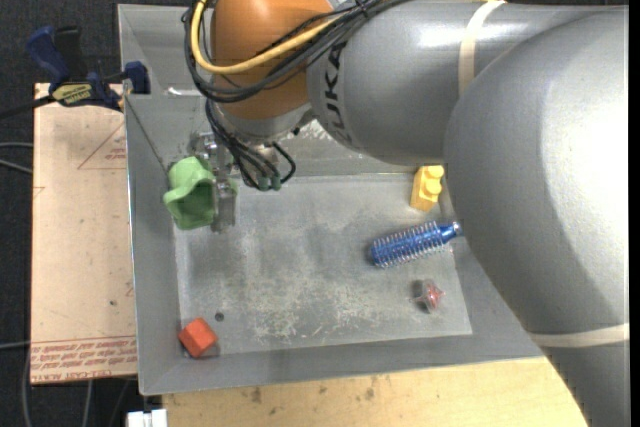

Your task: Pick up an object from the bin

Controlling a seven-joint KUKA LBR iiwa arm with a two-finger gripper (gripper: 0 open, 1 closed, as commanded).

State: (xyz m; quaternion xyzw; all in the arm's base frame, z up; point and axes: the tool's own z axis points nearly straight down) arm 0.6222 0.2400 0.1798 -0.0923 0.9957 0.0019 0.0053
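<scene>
While I watched from my console, the gripper hung low at the left side of the bin, right against a lumpy light-green thing by the left wall. I could not tell whether it was open or closed, nor whether it had that green thing in its grasp. Well apart to the right lay a yellow block, a blue ribbed cylinder and a small red-and-grey piece, with an orange-red cube in the lower-left corner.
</scene>
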